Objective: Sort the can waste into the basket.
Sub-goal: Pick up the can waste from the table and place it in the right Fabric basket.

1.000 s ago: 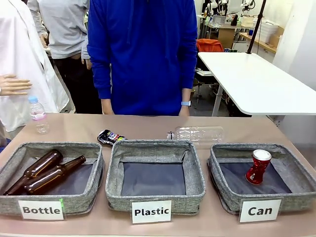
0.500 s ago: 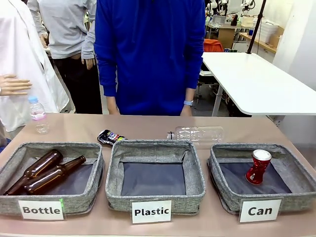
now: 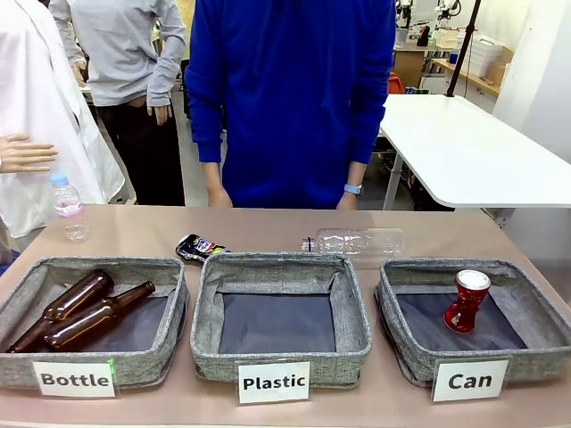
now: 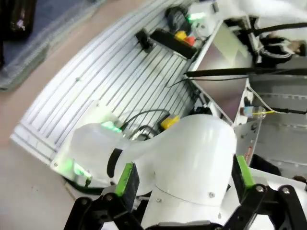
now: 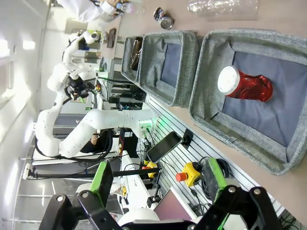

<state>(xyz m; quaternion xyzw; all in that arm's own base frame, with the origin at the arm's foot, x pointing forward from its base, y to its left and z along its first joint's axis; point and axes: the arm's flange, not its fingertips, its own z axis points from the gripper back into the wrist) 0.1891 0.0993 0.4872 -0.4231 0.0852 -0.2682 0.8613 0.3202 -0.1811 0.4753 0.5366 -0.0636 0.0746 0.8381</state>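
Observation:
A crushed red can (image 3: 467, 301) with a silver top stands in the grey basket (image 3: 535, 364) labelled "Can" at the right. The flattened black can (image 3: 198, 247) with colourful print lies on the table behind the gap between the two other baskets. In the right wrist view my right gripper (image 5: 159, 179) is open and empty, far back from the red can (image 5: 244, 85), the Can basket (image 5: 206, 86) and the black can (image 5: 164, 19). My left gripper (image 4: 184, 176) is open and empty, facing a white arm base and the grooved metal bench.
The "Plastic" basket (image 3: 281, 357) sits in the middle. The "Bottle" basket (image 3: 169, 357) at the left holds two brown bottles (image 3: 85, 316). A clear plastic bottle (image 3: 357, 241) lies behind the baskets, and a small upright bottle (image 3: 69, 207) stands far left. A person in blue (image 3: 294, 98) stands across the table.
The person in blue has stepped to the right. Nothing on the table has moved.

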